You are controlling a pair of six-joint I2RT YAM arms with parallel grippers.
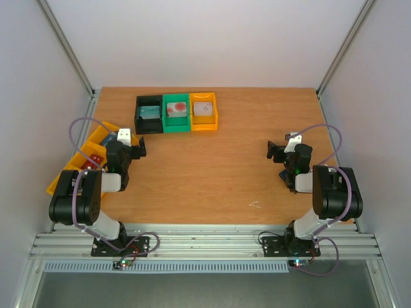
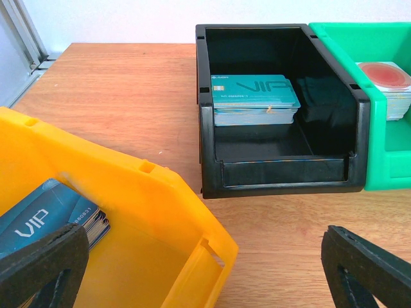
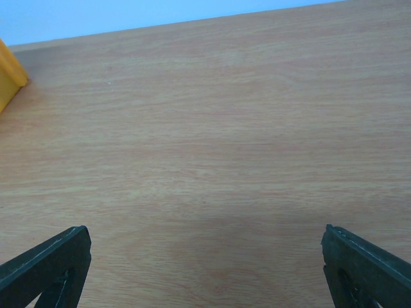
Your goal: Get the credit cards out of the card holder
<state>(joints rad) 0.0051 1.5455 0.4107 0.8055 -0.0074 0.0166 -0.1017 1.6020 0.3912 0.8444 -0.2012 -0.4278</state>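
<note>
1. Note yellow bins (image 1: 96, 136) at the left edge of the table (image 1: 212, 179), with a blue card stack (image 2: 45, 221) marked "VIP" lying in the nearest one.
2. Record the left gripper (image 1: 137, 149) as spread wide and empty, hovering just beside those bins and facing the far row.
3. Log three bins touching in a row at the far centre:
   - black bin (image 2: 282, 173), with a teal card stack (image 2: 255, 99) at its back wall;
   - green bin (image 2: 385, 163), with a red-topped stack (image 2: 384, 77);
   - orange bin (image 1: 204, 126), with a whitish card (image 1: 203, 109).
4. Record the right gripper (image 1: 276, 153) as spread wide and empty over bare wood, well apart from every bin.
5. Take the small slate-blue patch just below that gripper as the likely card holder (image 1: 284, 174). Mostly hidden by the arm; identity unconfirmed. Absent from both wrist views, so cannot tell open from folded, nor see any credit cards inside.
6. Handling, as judgement only:
   - Expect credit cards to be light, thin, stiff and slick-faced, hard to lift once flat on wood.
   - Expect the holder to be light, floppy at the fold, and prone to sliding or closing.
   - Recommend pinning the cover near the spine with one gripper.
   - Recommend pinching a card by its exposed short edge with the other and drawing it straight along the pocket.
</note>
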